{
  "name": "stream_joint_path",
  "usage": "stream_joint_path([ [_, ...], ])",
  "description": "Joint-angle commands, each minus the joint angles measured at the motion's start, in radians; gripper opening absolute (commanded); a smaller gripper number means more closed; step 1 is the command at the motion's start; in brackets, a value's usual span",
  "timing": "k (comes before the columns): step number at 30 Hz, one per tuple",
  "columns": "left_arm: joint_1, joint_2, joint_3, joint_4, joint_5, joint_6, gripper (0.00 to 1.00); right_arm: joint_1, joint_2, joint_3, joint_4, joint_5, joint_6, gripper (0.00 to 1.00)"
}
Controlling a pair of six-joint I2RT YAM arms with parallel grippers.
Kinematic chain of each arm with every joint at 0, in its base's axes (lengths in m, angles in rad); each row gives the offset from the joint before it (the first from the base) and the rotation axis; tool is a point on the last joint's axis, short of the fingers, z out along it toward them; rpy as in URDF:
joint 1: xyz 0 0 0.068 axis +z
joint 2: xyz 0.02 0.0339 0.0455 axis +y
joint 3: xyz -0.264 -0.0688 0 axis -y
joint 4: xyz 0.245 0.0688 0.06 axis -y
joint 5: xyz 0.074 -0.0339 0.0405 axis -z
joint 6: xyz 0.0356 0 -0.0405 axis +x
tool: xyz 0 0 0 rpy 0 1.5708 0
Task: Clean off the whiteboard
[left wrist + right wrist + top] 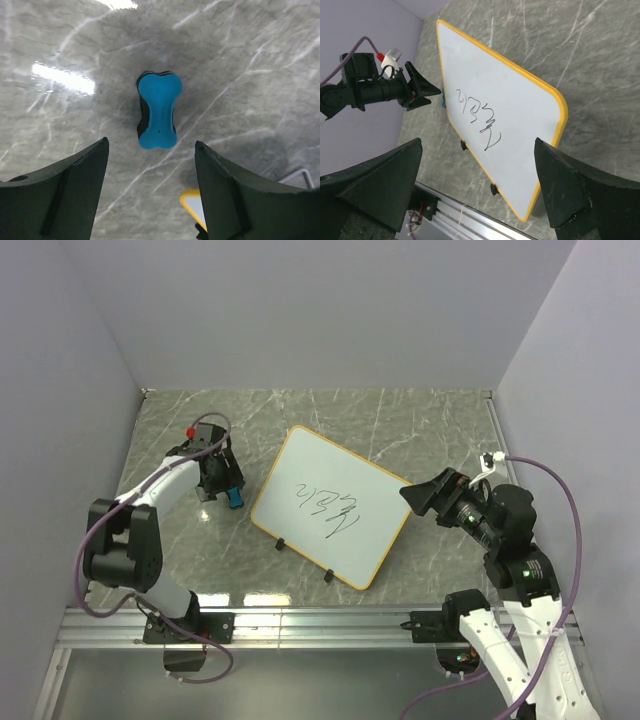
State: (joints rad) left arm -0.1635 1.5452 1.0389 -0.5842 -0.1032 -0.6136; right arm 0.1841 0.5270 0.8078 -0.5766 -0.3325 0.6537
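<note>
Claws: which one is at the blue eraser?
The left claw, open just above the blue eraser; the right claw hangs open beside the whiteboard instead.

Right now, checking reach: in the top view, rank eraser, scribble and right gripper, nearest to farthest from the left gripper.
1. Eraser, just ahead of the left gripper.
2. Scribble, middle of the whiteboard, to the right.
3. Right gripper, past the whiteboard's right corner.

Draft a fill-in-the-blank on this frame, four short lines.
The scribbles on the whiteboard are ____.
Its near edge carries ____ black clips.
The left gripper hovers over a ____ eraser.
The right gripper has its jaws ____, gripping nothing.
Missing words: black; two; blue; open.
</note>
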Motion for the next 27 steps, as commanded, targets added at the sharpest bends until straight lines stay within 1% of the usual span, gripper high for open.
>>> stream_joint_path([
  [1,-0.025,0.071,0.041,0.026,-0.039,-0.008,0.73,0.008,0.021,0.056,-0.019,0.029,-0.049,1.00],
  [6,-0.050,0.141,0.059,0.030,-0.058,-0.008,0.71,0.009,0.044,0.067,-0.014,0.039,-0.057,1.00],
  [9,-0.050,0.179,0.072,0.030,-0.069,-0.003,0.68,0.008,0.057,0.064,-0.005,0.033,-0.054,1.00],
  [12,-0.050,0.194,0.085,0.029,-0.075,0.000,0.58,0.009,0.071,0.064,0.007,0.032,-0.054,1.00],
  [13,-0.051,0.199,0.090,0.027,-0.078,0.002,0.56,0.008,0.080,0.067,0.014,0.030,-0.054,1.00],
  [18,-0.050,0.213,0.107,0.030,-0.093,0.014,0.55,0.009,0.110,0.073,0.038,0.010,-0.052,1.00],
  [21,-0.048,0.225,0.108,0.037,-0.092,0.020,0.49,0.008,0.126,0.077,0.049,0.006,-0.057,1.00],
  [22,-0.048,0.228,0.107,0.038,-0.089,0.021,0.45,0.008,0.131,0.083,0.058,0.004,-0.061,1.00],
  [24,-0.047,0.239,0.101,0.040,-0.087,0.025,0.43,0.008,0.143,0.096,0.063,0.009,-0.080,1.00],
  [25,-0.045,0.242,0.096,0.047,-0.078,0.028,0.41,0.008,0.163,0.119,0.066,0.018,-0.106,1.00],
  [27,-0.047,0.245,0.079,0.056,-0.067,0.037,0.40,0.014,0.191,0.155,0.067,0.032,-0.155,1.00],
])
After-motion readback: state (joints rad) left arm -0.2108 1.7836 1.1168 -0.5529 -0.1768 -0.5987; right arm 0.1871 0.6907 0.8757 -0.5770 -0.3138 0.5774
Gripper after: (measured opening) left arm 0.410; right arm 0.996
